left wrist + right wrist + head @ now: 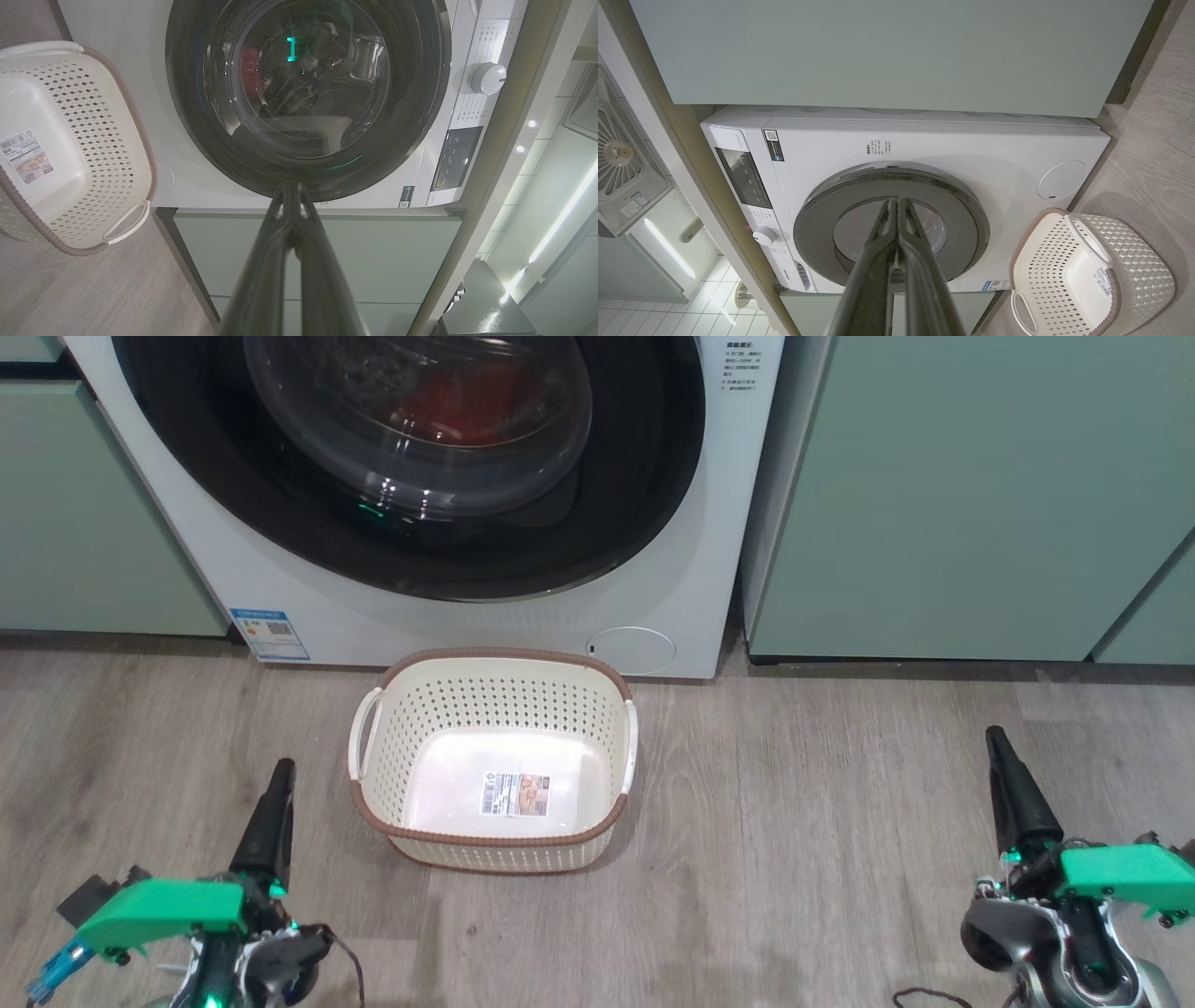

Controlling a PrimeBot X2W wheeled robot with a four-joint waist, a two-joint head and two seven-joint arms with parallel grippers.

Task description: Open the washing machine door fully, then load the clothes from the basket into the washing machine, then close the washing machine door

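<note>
The white washing machine (653,569) fills the top of the head view, and its door (635,476) lies flush against the front, black rim closed. Red clothes (467,401) show through the glass bowl, inside the drum. On the floor in front of the machine stands the cream basket (495,663), with just a label on its floor. My left gripper (280,775) is shut at the lower left and my right gripper (997,742) is shut at the lower right. Both hold nothing and stay clear of the basket. The left wrist view looks along shut fingers (299,261) at the door (420,93).
Pale green cabinets (934,495) flank the machine on both sides. A round service flap (631,649) and a blue sticker (269,633) sit low on its front. A dial (488,78) is on the control panel. Wood floor (840,803) spreads around the basket.
</note>
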